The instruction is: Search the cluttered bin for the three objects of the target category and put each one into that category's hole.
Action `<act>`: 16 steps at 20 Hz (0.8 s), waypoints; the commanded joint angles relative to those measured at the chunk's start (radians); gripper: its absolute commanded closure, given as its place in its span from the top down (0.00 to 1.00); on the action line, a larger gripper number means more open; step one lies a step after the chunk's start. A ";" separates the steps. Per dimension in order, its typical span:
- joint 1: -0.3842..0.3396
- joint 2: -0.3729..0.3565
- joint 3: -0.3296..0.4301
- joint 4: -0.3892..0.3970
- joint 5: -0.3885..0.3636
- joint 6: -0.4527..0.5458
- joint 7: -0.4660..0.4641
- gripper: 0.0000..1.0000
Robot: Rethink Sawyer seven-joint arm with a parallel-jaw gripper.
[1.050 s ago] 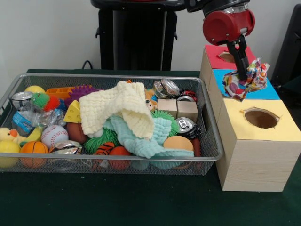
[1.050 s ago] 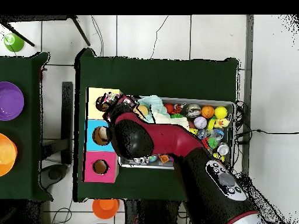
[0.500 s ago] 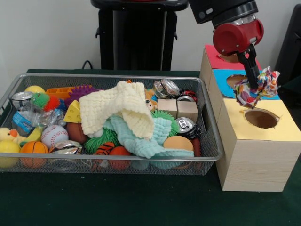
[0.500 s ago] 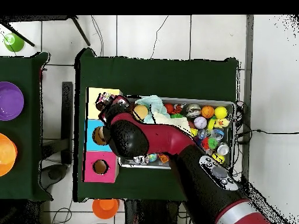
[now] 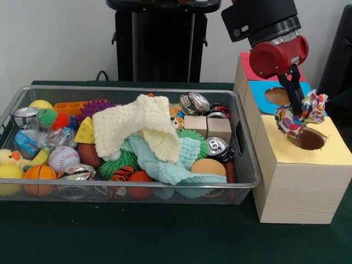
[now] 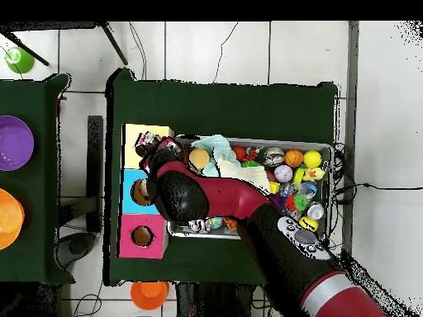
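Gripper (image 5: 297, 111) clamped on a crumpled multicoloured wrapper (image 5: 301, 112), at right of frame, hanging just above the yellow box's hole (image 5: 307, 139). Hole lies directly below, slightly right; a straight descent looks sufficient.

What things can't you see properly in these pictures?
- Front view: what lies under the cloths in the bin.
- Front view: inside the yellow hole, dark and partly covered by the colourful wrapper.
- Overhead view: the gripper, mostly under the arm.
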 commanded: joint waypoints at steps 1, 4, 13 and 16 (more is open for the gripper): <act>0.004 0.061 0.026 0.014 -0.053 -0.052 0.247 0.00; 0.005 0.068 0.028 0.014 -0.053 -0.059 0.248 0.00; 0.009 0.108 0.026 0.007 -0.045 -0.046 0.246 0.00; 0.010 0.113 0.025 0.009 -0.050 -0.053 0.245 0.00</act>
